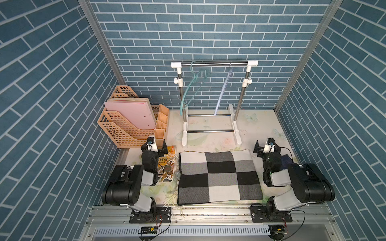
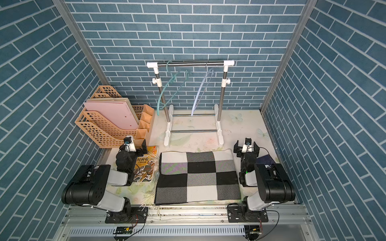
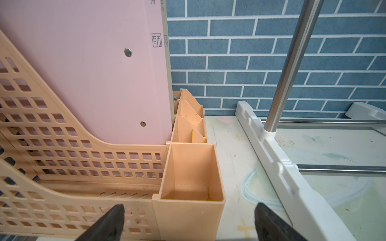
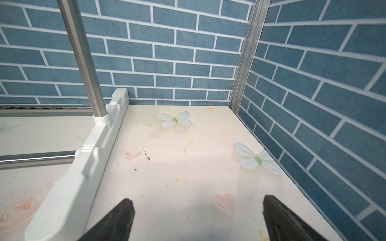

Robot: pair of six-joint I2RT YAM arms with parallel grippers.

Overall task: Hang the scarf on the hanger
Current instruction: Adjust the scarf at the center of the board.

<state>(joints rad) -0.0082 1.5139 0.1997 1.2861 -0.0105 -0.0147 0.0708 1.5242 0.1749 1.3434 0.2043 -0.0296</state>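
Between the two arms, on the near half of the table, the checked scarf is laid flat, untouched. Farther back, the teal hanger is hung near the left end of the rack rail. Left gripper and right gripper are held with jaws spread wide and empty, beside the scarf's far corners.

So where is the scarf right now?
In both top views the checkered scarf lies flat near the table front edge, centred, in front of the rack, its fringe beside the book on the robot's left.

left end effector, right end effector, splayed
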